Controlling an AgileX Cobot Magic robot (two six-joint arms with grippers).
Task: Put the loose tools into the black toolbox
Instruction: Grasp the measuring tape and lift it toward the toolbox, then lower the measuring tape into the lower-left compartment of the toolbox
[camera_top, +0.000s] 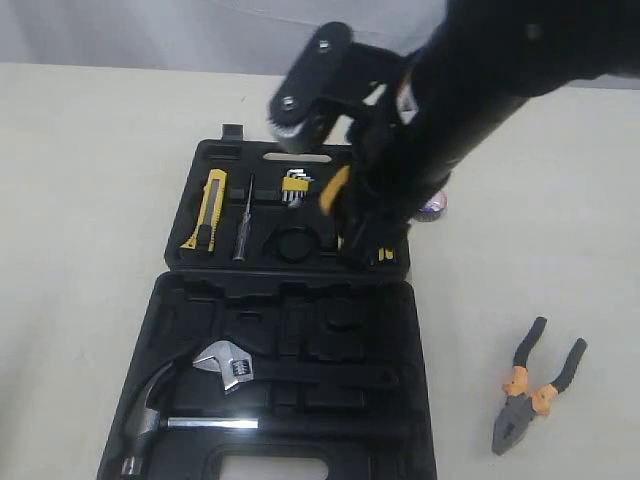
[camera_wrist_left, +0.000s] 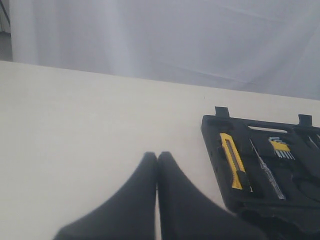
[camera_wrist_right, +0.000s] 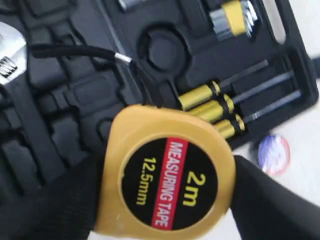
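Note:
The black toolbox (camera_top: 180, 300) lies open on the table, both halves flat. A yellow-black utility knife (camera_top: 205, 208) rests in a recess at the left of the far half, also seen in the left wrist view (camera_wrist_left: 234, 161). My right gripper (camera_wrist_right: 167, 200) is shut on the round yellow tape measure (camera_wrist_right: 167, 177), held above the far half; its yellow edge (camera_top: 335, 188) shows under the arm. The small tape roll (camera_wrist_right: 271, 154) lies on the table just right of the case. The pliers (camera_top: 535, 385) lie on the table at the right. My left gripper (camera_wrist_left: 157, 156) is shut and empty over bare table left of the case.
A steel hammer (camera_top: 160, 420) and silver wrench (camera_top: 235, 365) sit in the near half. Three yellow-handled screwdrivers (camera_wrist_right: 210, 107), hex keys (camera_top: 295, 187) and a thin screwdriver (camera_top: 243, 225) fill the far half, beside a round recess (camera_wrist_right: 162, 50). The right arm (camera_top: 460, 90) hides the case's far right corner.

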